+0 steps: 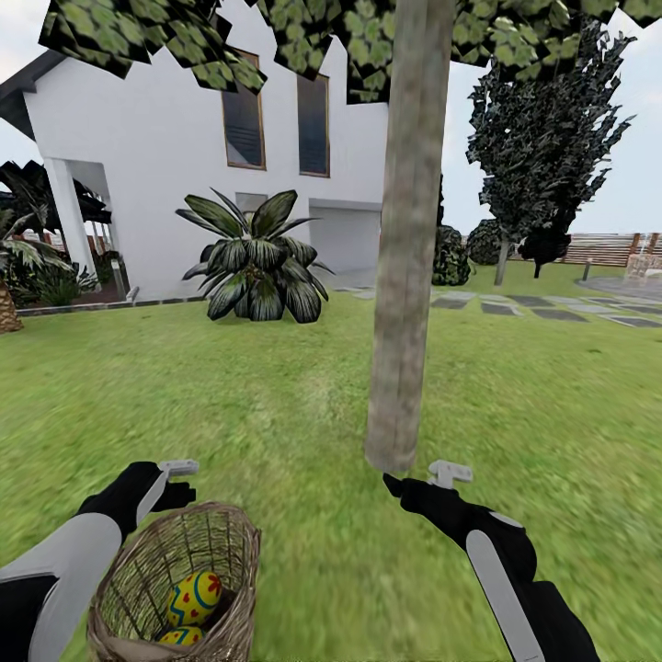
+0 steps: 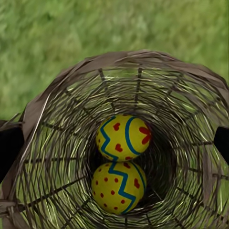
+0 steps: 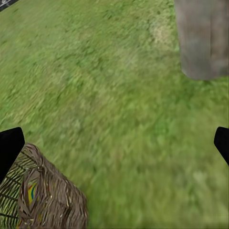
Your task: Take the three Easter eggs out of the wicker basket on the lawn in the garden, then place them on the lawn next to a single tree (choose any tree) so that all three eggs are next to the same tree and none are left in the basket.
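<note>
The wicker basket (image 1: 175,588) is tilted above the lawn (image 1: 303,414) at the lower left, held up in my left gripper (image 1: 179,483). Two Easter eggs (image 2: 125,137) (image 2: 118,187) lie inside, yellow with red marks and blue zigzags; a third is hidden. In the left wrist view the black fingers (image 2: 9,148) stand wide apart on either side of the rim. The tree (image 1: 405,276) rises just ahead. My right gripper (image 1: 421,478) hangs open and empty close to the trunk's foot (image 3: 202,43), with the basket (image 3: 43,195) to one side.
A broad-leaved bush (image 1: 257,262) stands before the white house (image 1: 156,119). Grey paving stones (image 1: 552,313) run to the right, with a dark cone-shaped tree (image 1: 542,156) and a slat fence (image 1: 598,248) behind. A scaly palm trunk (image 1: 7,313) is at far left.
</note>
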You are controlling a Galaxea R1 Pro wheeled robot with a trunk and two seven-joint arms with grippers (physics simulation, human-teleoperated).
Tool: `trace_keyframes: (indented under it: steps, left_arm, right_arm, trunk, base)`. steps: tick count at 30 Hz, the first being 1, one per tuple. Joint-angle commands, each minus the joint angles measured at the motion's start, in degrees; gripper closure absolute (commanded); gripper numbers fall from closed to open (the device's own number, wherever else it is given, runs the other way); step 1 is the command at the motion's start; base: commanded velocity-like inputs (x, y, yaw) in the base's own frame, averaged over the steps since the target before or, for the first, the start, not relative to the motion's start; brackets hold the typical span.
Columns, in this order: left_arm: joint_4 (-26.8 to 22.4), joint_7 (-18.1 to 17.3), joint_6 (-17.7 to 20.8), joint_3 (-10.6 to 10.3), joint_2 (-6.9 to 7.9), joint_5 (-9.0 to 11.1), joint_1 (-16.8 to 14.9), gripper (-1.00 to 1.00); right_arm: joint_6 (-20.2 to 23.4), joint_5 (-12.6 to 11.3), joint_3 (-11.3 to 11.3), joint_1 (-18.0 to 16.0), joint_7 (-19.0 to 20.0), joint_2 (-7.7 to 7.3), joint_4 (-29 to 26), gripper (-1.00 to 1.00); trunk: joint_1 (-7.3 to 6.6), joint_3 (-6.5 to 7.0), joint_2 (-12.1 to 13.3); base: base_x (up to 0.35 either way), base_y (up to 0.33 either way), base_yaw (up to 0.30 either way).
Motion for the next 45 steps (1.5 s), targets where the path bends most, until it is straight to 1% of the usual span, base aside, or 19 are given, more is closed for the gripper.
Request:
trace_keyframes:
  steps: [1, 7, 30, 45]
  left_arm:
    - [-0.14, 0.07, 0.21, 0.42, -0.04, -0.03, -0.01, -1.0]
    - [-0.04, 0.05, -0.66, 0.49, -0.04, -0.01, 0.0, -1.0]
    - [0.03, 0.07, -1.92, 0.2, -0.08, -0.11, 0.01, -1.0]
    - [0.02, 0.07, -1.87, 0.22, -0.12, -0.2, 0.01, -1.0]
  right_arm:
    - [0.13, -0.61, 0.1, -0.04, -0.59, -0.05, -0.07, -1.0]
    - [0.13, -0.6, 0.1, -0.04, -0.6, 0.01, -0.07, -1.0]
    - [0.13, -0.48, 0.28, -0.04, -0.67, 0.04, -0.01, -1.0]
    - [0.13, -0.47, 0.37, -0.04, -0.69, 0.12, 0.02, -1.0]
  trunk:
    - [0.22, -0.25, -0.44]
    - [1.53, -1.33, -2.85]
    - [6.58, -5.45, -12.08]
    - [6.98, -8.78, -12.29]
  base:
    - [0.0, 0.0, 0.0]
    - [0.0, 0.0, 0.0]
    - [0.0, 0.0, 0.0]
    - [0.0, 0.0, 0.0]
